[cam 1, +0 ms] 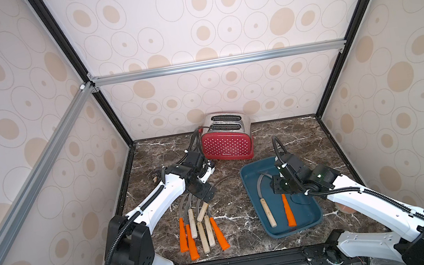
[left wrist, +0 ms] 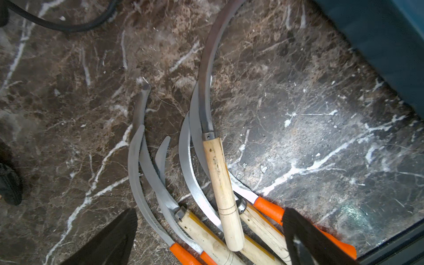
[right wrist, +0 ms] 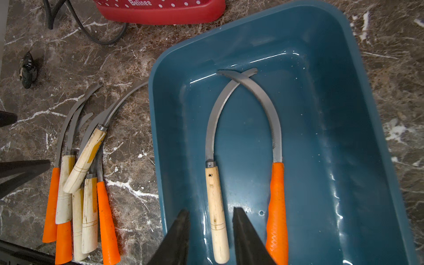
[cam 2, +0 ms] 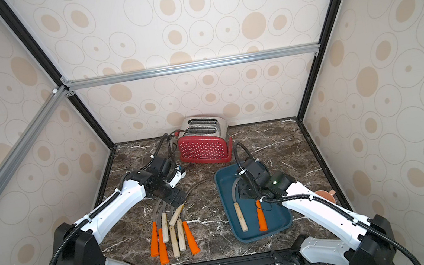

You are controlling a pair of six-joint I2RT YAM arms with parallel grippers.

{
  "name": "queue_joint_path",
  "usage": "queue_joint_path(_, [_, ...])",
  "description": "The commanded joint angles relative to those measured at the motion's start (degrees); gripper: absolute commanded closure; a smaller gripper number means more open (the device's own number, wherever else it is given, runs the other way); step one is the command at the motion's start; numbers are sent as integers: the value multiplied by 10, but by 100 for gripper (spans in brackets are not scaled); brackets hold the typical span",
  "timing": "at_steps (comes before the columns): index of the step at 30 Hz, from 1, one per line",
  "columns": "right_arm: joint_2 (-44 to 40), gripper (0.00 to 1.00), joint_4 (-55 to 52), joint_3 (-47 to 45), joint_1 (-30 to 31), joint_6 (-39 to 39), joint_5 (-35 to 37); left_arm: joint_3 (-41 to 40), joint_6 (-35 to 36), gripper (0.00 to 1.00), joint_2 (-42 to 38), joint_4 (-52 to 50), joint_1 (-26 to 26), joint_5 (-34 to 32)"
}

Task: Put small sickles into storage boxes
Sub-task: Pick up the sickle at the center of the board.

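Heap of seven small sickles [cam 1: 199, 226] on the left of the marble tabletop [cam 1: 151, 153], three orange handles, four wooden, one wooden lying slantwise on top. Left gripper [left wrist: 210, 210] hovering over the heap, fingers [left wrist: 110, 238] spread wide, gripping nothing. Only clear from the left wrist view tbh; from both top views just a black block over the blades. Red dotted toaster [cam 1: 227, 145] at the back, middle-ish. Further right, teal storage tray [right wrist: 344, 114] with two more inside: wooden-handled sickle [right wrist: 215, 206] and orange-handled sickle [right wrist: 276, 206], handles side by side, blades crossing near the tips. Crossing hidden under the arm in the top right view, plain in the right wrist view. Right gripper [right wrist: 211, 209] parted, hovering well above the tray, not squeezing, nothing between the fingers.
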Motion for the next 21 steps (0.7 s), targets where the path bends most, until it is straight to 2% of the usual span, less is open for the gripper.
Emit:
queue_joint_path(1, [-1,66,-15,-2,4,12,1,-3,-25,1,-7,15,-2,-13])
queue_joint_path(5, [6,66,-21,7,4,6,1,-13,-45,1,-12,16,-4,-1])
queue_joint_path(9, [23,66,-10,20,15,4,-8,-26,-56,1,-42,40,-3,-73])
queue_joint_path(13, [66,66,-11,53,42,-1,-5,-7,-67,1,-57,30,1,-97])
queue_joint_path(17, [115,65,-27,96,78,-7,15,21,-83,1,-72,18,15,-92])
queue_joint_path(21, [145,64,-11,113,101,-1,6,45,-104,1,-81,13,56,-74])
